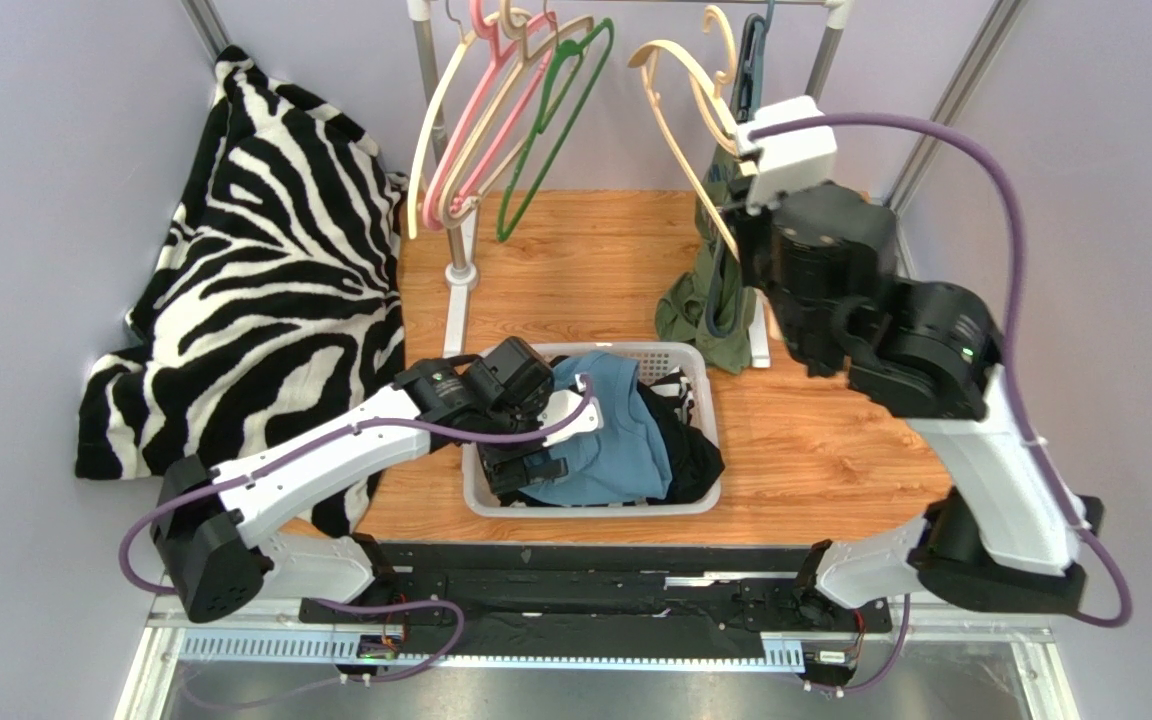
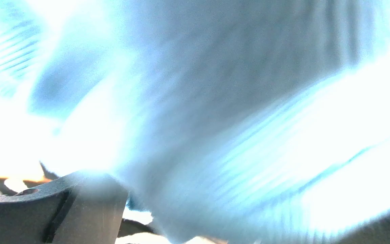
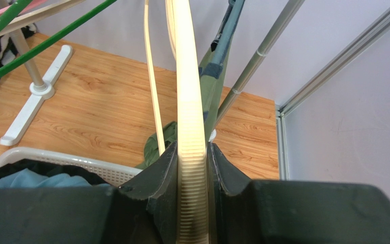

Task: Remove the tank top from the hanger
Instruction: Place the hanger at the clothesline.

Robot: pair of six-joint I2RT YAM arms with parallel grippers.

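Top, left wrist and right wrist views. My right gripper (image 3: pixel 192 152) is raised at the clothes rail, jaws clamped on the flat arm of a cream hanger (image 3: pixel 189 101), which runs upright between both fingers. Just behind it hangs the olive tank top (image 3: pixel 210 89). Its strap seems to rise along a dark hanger (image 3: pixel 231 23), though the hook is out of the wrist frame. From above, the tank top (image 1: pixel 710 308) drapes below my right gripper (image 1: pixel 736 177), its hem near the wooden table (image 1: pixel 838 435), beside the far right corner of the white basket (image 1: pixel 590 507).

My left gripper (image 1: pixel 537 450) is down inside that basket, against a blue garment (image 1: pixel 620 435). Its wrist view is washed out by overexposed blue cloth (image 2: pixel 232 101). Only one dark finger (image 2: pixel 54 213) shows clearly, but those jaws are parted.
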